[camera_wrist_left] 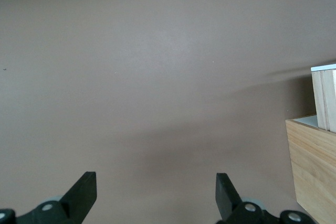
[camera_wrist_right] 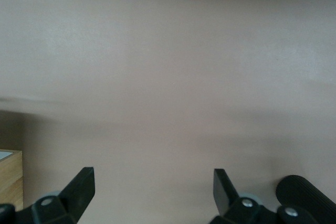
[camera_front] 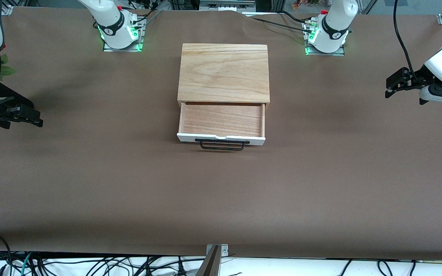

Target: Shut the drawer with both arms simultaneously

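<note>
1. The drawer stands pulled out of the wooden box, in the middle of the table. Its white front panel and black wire handle face the front camera, at 6 o'clock from the box. The tray inside looks empty.

2. The left gripper hangs over the bare cloth at the left arm's end of the table, about 3 o'clock from the drawer in the front view and well apart from it. In the left wrist view its two fingers are spread wide with nothing between them, and a corner of the box and drawer shows at the edge of that view.

3. The right gripper hangs over the cloth at the right arm's end, about 9 o'clock from the drawer, also well apart. Its fingers are spread too and hold nothing.

4. I judge that the task is at its start: the approach is not yet made, and nothing touches the drawer.

5. The next move, I think, calls for both grippers to travel inward and come down in front of the white panel, one toward each end of it, on either side of the handle.

6. Then both should push together toward 12 o'clock at an equal pace. An unequal push could turn the tray and jam it, or slide the whole box.
</note>
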Controlling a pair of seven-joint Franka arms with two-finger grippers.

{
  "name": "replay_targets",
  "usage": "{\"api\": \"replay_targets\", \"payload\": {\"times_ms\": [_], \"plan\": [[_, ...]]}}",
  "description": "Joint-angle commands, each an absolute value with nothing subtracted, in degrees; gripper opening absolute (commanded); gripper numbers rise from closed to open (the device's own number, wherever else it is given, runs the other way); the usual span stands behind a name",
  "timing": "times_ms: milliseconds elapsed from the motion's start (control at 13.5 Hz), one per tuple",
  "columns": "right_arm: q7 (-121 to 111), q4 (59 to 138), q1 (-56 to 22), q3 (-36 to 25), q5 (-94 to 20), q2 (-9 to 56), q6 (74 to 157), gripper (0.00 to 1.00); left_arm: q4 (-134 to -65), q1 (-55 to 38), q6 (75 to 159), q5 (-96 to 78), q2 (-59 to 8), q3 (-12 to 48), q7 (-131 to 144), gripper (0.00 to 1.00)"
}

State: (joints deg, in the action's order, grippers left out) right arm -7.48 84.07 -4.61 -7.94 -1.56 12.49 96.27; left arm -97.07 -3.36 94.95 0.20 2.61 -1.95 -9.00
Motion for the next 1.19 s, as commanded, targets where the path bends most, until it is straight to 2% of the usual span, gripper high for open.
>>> {"api": "replay_targets", "payload": {"times_ms": [0, 371, 594, 1114], "plan": [[-7.38, 84.81, -4.57, -7.73, -0.79, 11.95, 96.86, 1.0, -95.45, -3.52, 93.96, 1.85, 1.93, -1.93, -9.93, 1.0], [-7.38, 84.81, -4.57, -7.73, -1.49, 12.13, 96.94, 1.0, -95.54, -3.52, 93.96, 1.85, 1.93, -1.85, -9.93, 1.0], [-7.38, 84.82, -5.27, -6.69, -1.67, 15.98, 99.66, 1.0, -95.54, -3.43, 93.96, 1.76, 1.93, -1.93, -9.93, 1.0], [-6.5, 84.9, -10.54, -3.96, -2.11, 20.47, 105.2, 1.0, -95.54, -3.6, 94.04, 1.67, 1.67, -1.93, -10.02, 1.0]]}}
